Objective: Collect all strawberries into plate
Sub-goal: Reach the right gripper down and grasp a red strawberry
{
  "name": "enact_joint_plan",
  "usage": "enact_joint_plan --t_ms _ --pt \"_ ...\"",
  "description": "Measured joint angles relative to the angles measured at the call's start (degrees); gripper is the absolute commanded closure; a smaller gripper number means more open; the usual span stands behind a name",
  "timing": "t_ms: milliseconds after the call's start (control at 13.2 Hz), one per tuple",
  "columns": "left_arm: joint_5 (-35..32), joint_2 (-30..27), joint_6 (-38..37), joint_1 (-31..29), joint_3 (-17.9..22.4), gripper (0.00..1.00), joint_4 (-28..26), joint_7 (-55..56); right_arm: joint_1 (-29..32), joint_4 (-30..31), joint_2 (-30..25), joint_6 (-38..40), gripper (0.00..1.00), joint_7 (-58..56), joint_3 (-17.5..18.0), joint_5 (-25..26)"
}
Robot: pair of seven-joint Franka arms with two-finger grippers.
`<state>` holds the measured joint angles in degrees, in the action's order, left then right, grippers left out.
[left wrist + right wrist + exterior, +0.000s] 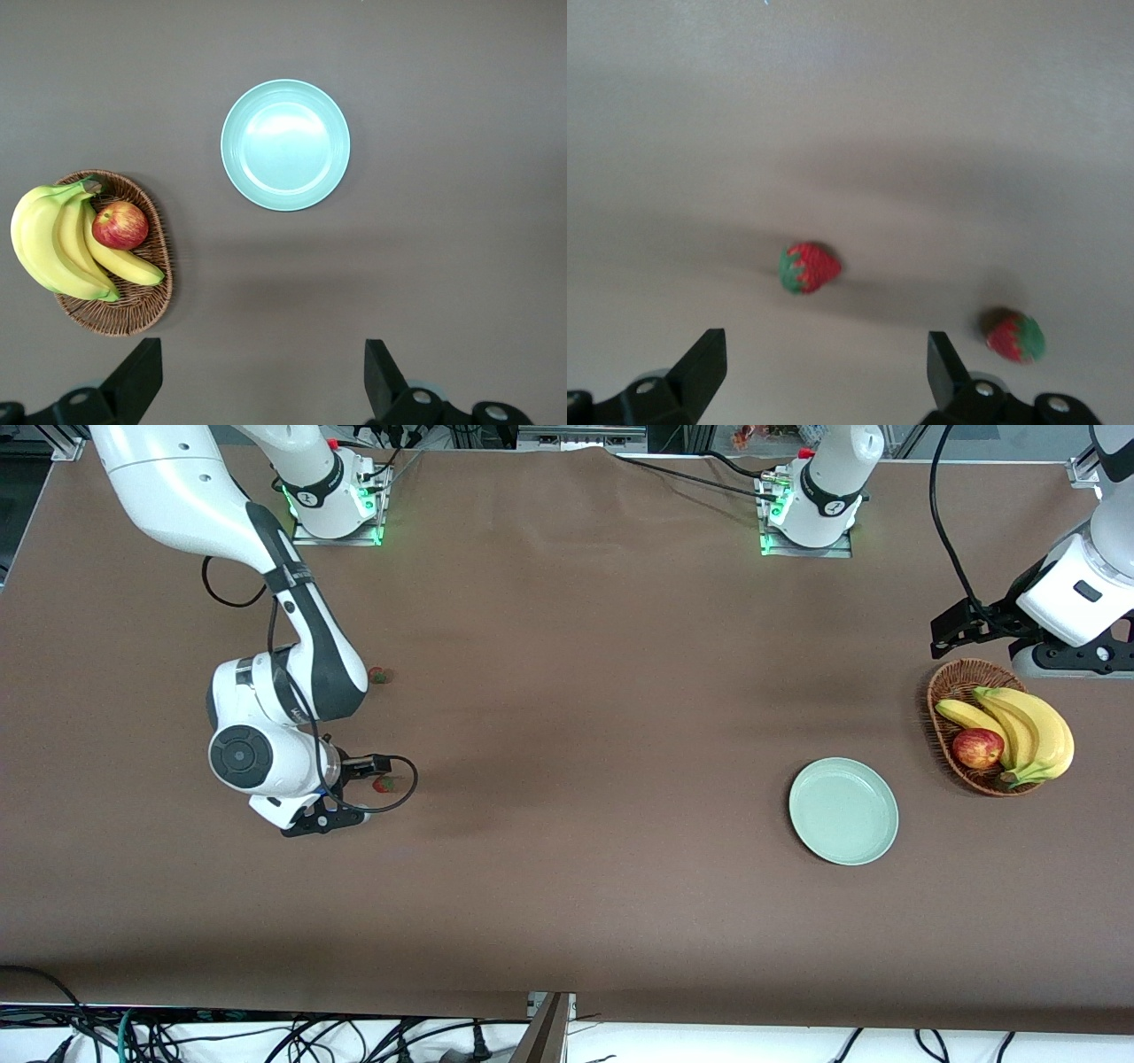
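Two strawberries show on the brown table at the right arm's end: one strawberry right beside the right hand, another strawberry farther from the front camera, next to the arm's forearm. In the right wrist view a strawberry lies ahead of the fingers and a second strawberry beside one fingertip. My right gripper hovers over them, open and empty. The mint-green plate lies empty toward the left arm's end. My left gripper waits high up by the basket, open and empty.
A brown wicker basket with bananas and a red apple stands beside the plate, closer to the left arm's end. A black cable loops off the right hand.
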<state>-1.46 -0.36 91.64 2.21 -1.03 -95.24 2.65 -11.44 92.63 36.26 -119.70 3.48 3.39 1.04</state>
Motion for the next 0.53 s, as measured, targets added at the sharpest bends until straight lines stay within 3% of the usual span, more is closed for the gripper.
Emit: enact_joint_plan --t_ms 530 --pt "0.0 0.0 0.0 0.0 0.0 0.00 0.0 0.0 0.0 4.2 3.1 -12.6 0.00 0.1 0.0 0.0"
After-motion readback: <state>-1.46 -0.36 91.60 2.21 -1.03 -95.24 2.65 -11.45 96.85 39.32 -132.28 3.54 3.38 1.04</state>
